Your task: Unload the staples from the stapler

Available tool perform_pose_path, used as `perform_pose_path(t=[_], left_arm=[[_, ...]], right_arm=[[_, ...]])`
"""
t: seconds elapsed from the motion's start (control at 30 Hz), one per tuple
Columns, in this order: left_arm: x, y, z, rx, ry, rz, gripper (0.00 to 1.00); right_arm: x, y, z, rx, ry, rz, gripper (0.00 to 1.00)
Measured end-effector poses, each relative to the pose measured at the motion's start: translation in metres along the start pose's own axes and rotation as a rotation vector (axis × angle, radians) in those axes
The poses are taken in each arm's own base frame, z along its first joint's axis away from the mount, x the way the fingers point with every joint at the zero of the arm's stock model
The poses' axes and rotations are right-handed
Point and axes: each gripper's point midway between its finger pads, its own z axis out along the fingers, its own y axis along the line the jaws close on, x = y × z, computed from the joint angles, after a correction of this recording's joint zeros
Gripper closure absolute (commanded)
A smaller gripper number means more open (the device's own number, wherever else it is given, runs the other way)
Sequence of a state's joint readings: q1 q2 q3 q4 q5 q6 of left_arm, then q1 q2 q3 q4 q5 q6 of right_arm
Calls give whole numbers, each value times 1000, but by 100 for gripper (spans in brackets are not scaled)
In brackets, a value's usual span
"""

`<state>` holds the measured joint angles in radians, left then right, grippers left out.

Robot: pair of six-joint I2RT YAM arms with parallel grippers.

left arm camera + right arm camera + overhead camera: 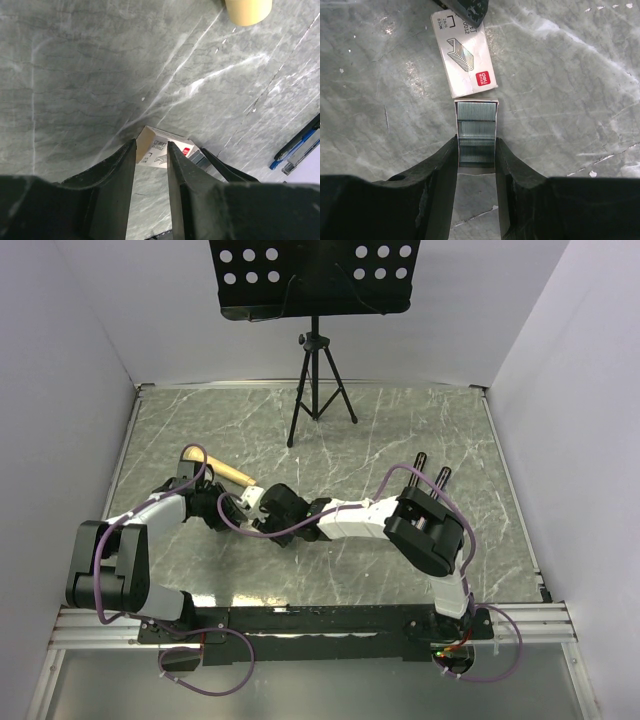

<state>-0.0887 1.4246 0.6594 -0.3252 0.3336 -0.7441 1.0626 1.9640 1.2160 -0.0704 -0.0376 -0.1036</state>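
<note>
A white staple box sleeve [465, 55] with a red logo lies on the marble table. Its inner tray [476, 107] is slid partly out and is full of silver staples [476, 127]. My right gripper [476, 140] is shut on the sides of the tray. My left gripper [151, 145] is part open at the sleeve's [159, 150] far end. Both grippers meet near the table's middle left [255, 504]. A slim dark tool [419, 464] and a second slim dark tool [442, 478] lie side by side beyond the right arm. I cannot tell which is the stapler.
A wooden-handled tool [232, 474] lies just behind the left gripper, its round end [248, 10] ahead of the fingers. A black tripod [318, 390] stands at the table's back centre. White walls close the table on the left, right and back.
</note>
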Motion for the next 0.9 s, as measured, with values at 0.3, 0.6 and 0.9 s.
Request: perform_pose_path(t=[0.3, 0.6, 0.9], left_arm=[[1, -1, 1, 6, 7, 0, 65], [1, -2, 1, 14, 11, 0, 65], [2, -2, 2, 15, 14, 2, 67]], right_arm=[[-1, -1, 1, 3, 0, 0, 64], [-4, 4, 3, -28, -3, -26, 64], [-5, 5, 4, -36, 0, -32, 64]])
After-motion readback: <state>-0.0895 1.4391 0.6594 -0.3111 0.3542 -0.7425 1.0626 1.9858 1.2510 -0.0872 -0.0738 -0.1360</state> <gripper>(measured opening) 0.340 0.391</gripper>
